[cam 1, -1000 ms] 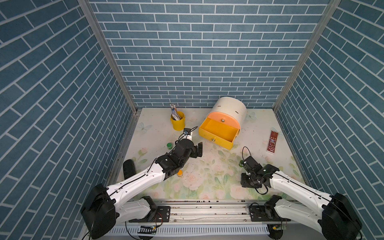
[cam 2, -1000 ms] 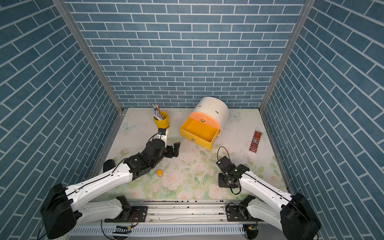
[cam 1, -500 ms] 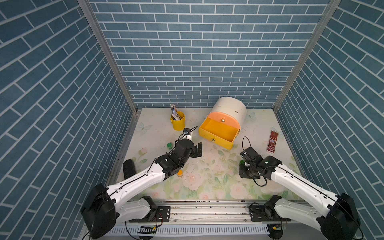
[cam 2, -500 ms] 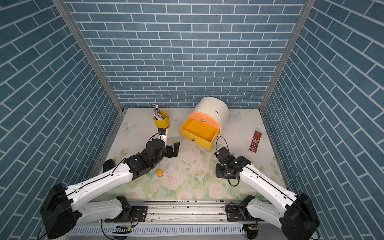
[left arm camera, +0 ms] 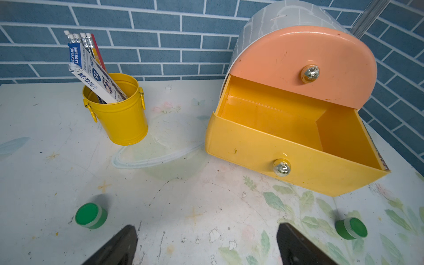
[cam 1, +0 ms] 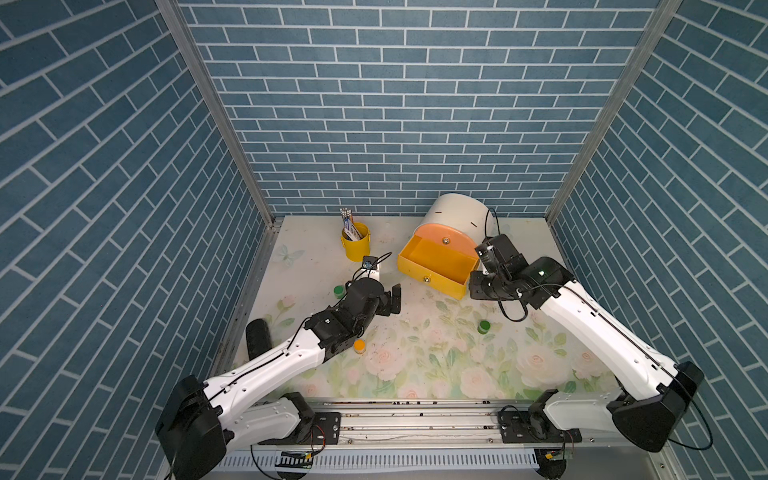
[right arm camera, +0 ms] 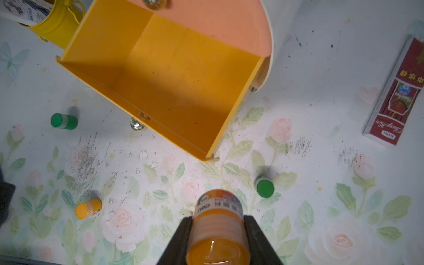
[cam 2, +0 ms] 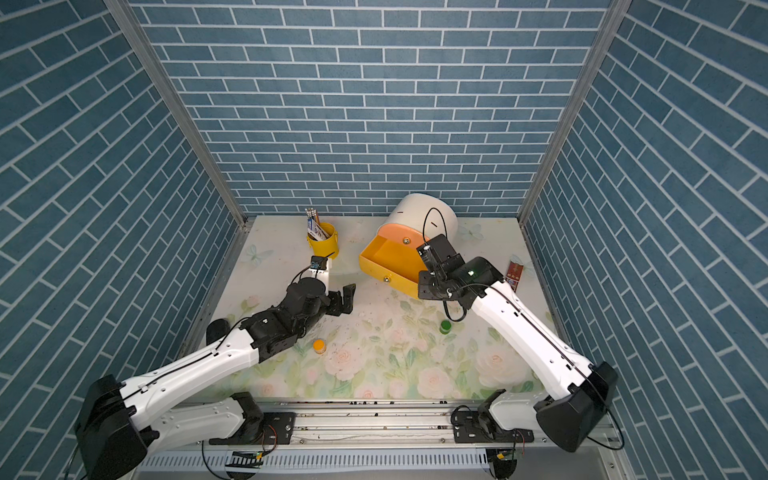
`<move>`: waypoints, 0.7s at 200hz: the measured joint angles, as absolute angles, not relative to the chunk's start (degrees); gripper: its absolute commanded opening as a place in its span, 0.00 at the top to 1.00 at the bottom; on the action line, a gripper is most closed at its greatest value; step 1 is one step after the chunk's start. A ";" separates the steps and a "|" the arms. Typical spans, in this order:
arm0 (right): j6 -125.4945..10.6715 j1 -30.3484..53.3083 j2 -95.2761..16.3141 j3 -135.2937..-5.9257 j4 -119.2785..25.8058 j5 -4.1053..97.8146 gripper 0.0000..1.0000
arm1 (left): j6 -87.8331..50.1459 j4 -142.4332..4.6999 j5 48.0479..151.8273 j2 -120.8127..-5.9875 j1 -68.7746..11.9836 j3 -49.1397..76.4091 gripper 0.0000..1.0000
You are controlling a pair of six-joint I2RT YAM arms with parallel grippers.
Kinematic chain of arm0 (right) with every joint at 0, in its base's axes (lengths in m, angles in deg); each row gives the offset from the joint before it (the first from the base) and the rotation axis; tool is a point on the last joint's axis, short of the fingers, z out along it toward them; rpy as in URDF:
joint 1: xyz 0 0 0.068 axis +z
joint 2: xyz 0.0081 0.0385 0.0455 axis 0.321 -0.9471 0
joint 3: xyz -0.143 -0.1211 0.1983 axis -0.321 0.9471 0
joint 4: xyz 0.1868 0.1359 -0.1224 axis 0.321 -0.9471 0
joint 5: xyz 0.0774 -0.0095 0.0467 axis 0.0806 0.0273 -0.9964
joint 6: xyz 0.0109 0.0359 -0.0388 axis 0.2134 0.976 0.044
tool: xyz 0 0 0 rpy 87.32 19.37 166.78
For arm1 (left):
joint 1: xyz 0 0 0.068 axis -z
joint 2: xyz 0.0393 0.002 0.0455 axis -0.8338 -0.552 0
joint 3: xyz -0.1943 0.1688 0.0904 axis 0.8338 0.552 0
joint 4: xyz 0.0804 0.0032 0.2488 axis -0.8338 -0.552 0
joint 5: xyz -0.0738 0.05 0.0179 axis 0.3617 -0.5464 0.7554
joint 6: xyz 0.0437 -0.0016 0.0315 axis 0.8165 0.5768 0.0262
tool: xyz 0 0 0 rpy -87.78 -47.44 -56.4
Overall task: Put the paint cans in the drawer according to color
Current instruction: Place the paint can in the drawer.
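At far left a small green-lidded plastic paint jar stands upright on the floral table mat. Just beside it the left gripper hovers with its jaws spread wide and empty, facing the drawer chest. Behind it is a yellow metal pencil cup. Nearer the front edge a small orange-lidded jar stands by the left forearm.

In the middle, the white round-topped chest has its yellow-orange drawer pulled out and bare inside, while the peach front above it is closed. A second green-lidded jar stands on the mat in front of the drawer's right corner.

The right gripper is clamped across the sides of a second orange jar, held off the mat near that corner and not yet over the cavity. These jars look light, rigid and smooth-walled, so they probably roll or squirt out of a slack pinch; a grip square across the body below the lid seems safest. At far right lies a flat red cardboard box. No white jars show.
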State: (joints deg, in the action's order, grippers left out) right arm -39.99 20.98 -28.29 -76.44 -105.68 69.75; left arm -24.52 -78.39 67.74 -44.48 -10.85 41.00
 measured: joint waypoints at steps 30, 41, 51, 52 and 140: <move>-42.22 20.87 -33.95 -83.39 -105.68 70.91 0.69 | -24.47 -78.79 67.48 -43.87 -10.85 41.00 0.00; -42.87 20.67 -35.87 -84.90 -105.58 71.06 0.68 | -24.47 -78.94 67.35 -43.56 -10.85 41.00 0.00; -43.68 20.33 -37.75 -85.97 -105.44 71.17 0.68 | -24.47 -79.05 67.24 -43.26 -10.87 41.00 0.00; -43.75 20.30 -37.86 -86.06 -105.44 71.15 0.68 | -24.47 -79.05 67.24 -43.24 -10.87 41.00 0.00; -48.34 16.19 -46.93 -87.46 -102.19 68.37 0.68 | -24.30 -80.27 66.74 -41.23 -11.13 41.00 0.00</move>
State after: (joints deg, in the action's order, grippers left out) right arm -48.34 16.19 -46.93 -87.46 -102.19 68.37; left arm -24.30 -80.27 66.74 -41.23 -11.13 41.00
